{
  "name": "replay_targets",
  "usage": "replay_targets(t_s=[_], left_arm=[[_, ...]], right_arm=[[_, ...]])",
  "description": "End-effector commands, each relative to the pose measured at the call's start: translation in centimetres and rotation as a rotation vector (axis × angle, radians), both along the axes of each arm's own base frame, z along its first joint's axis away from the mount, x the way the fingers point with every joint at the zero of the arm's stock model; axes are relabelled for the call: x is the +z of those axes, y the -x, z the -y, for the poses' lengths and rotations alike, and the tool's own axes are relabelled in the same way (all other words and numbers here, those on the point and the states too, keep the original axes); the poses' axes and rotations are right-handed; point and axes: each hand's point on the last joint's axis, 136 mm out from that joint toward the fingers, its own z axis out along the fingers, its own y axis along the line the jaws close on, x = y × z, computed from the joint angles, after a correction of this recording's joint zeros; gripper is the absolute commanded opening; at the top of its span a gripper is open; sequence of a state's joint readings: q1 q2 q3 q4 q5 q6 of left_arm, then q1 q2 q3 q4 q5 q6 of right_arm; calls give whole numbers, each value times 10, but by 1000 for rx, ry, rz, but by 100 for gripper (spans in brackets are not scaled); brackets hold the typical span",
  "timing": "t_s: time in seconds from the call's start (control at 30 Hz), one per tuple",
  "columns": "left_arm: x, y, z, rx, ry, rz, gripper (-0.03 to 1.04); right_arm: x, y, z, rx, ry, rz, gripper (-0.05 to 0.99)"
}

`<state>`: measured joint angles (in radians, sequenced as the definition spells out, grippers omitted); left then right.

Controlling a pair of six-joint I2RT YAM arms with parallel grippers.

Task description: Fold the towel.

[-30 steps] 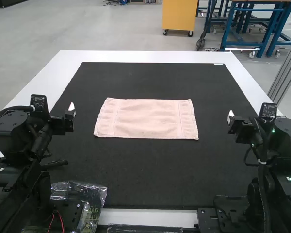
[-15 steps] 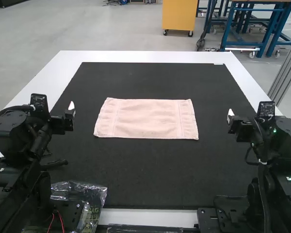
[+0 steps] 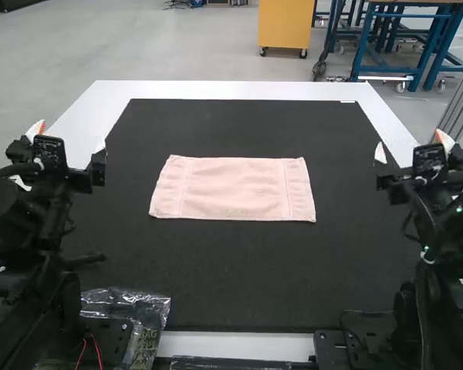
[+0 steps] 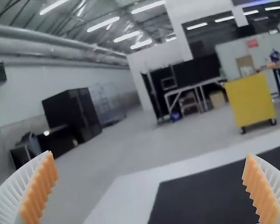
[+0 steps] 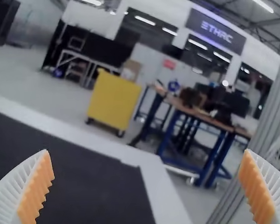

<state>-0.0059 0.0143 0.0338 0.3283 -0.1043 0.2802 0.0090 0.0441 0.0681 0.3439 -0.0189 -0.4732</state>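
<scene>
While flat on the black mat [image 3: 231,270], pink towel [image 3: 233,189] between left claw [image 3: 68,137] and right claw [image 3: 413,146], both with fingers apart.

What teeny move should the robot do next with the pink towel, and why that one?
Probably bring the left pincer and right pincer in over the near corners of the pink towel. It lies flat on the black mat, and both pincers are open, off to either side, with nothing between their fingers.
</scene>
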Motion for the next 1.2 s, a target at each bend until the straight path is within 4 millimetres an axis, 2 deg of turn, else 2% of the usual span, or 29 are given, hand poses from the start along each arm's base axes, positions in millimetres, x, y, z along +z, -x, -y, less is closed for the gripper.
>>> replay_targets(t_s=[0.0,0.07,0.17,0.23,0.33,0.47,0.53,0.57,0.6,0.67,0.73,0.8,0.97,1.07,1.17], left_arm=[[49,8,3,-26,21,61,93],[64,-2,6,-71,93,37,94],[75,-33,12,-140,222,-48,94],[76,-58,13,-159,287,-116,94],[64,-96,11,-149,324,-224,94],[31,-136,6,-140,397,-359,94],[3,-153,3,-119,414,-456,94],[-14,-161,3,-112,428,-508,94],[-36,-167,4,-103,443,-581,94],[-77,-174,7,-96,462,-710,94],[-105,-178,13,-116,475,-795,94],[-119,-180,16,-129,480,-830,94],[-122,-185,20,-162,476,-802,94],[-133,-190,25,-197,482,-814,95],[-155,-194,27,-223,496,-857,95]], right_arm=[[47,4,1,25,-78,44,91],[55,-6,-1,58,-158,2,91],[62,-28,-6,110,-286,-90,91],[55,-46,-13,153,-354,-192,91],[36,-72,-26,215,-451,-344,91],[-10,-104,-36,236,-532,-546,90],[-37,-116,-42,252,-544,-634,90],[-44,-124,-38,225,-550,-642,90],[-49,-130,-33,196,-547,-640,90],[-44,-138,-20,124,-490,-588,90],[-35,-141,-5,34,-397,-515,90],[-28,-142,-3,16,-335,-463,90],[-29,-141,-15,40,-283,-465,90],[-54,-146,-25,70,-307,-549,91],[-85,-154,-39,130,-365,-661,91]])
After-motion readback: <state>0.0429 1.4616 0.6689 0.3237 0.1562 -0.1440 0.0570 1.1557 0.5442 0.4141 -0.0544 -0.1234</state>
